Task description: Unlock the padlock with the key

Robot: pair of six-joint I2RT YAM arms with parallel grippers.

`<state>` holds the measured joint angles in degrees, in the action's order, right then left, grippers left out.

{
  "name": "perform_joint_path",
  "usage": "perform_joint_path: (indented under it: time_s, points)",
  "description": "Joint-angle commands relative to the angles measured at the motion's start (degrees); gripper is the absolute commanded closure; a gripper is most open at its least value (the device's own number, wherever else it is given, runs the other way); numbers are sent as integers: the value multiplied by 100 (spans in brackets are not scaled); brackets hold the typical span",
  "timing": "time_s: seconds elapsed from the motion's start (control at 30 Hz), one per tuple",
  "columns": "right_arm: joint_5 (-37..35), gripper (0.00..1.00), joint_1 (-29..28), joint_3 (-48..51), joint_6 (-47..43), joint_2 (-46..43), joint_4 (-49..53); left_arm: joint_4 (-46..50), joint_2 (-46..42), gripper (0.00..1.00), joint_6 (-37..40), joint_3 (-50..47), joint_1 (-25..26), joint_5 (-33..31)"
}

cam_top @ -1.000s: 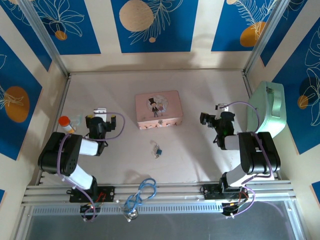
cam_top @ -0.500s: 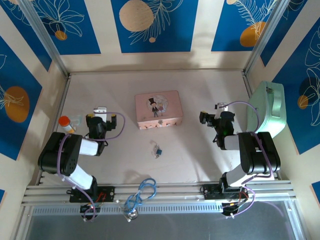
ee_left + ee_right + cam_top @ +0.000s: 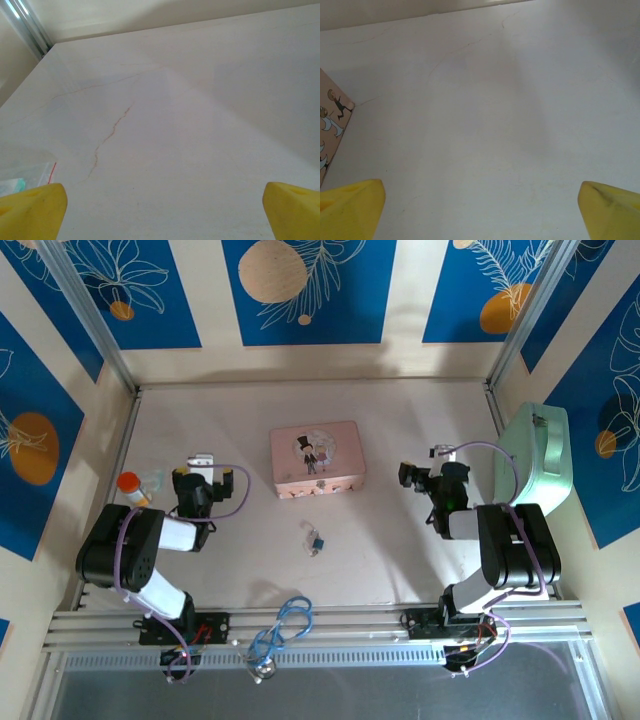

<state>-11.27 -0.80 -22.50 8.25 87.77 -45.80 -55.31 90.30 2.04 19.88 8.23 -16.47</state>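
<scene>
Padlock point(image 3: 315, 540) is seen lying short of both fingertip pairs and well apart from them, right of the left gripper point(image 3: 204, 472) and left of the right gripper point(image 3: 424, 468), both spread wide with nothing held, pink box point(image 3: 316, 460) set beyond, between them.

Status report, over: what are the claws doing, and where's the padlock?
Left claw open, holding nothing; right claw likewise. Padlock on table between them, untouched. Box just behind it, not touching.
</scene>
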Motion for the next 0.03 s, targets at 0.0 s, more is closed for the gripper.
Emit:
perform_joint_path:
  time_s: [0.0]
  points:
    - [87,1,-16,-75,-140,-72,-142,-202,-16,1,77,34,-76,122]
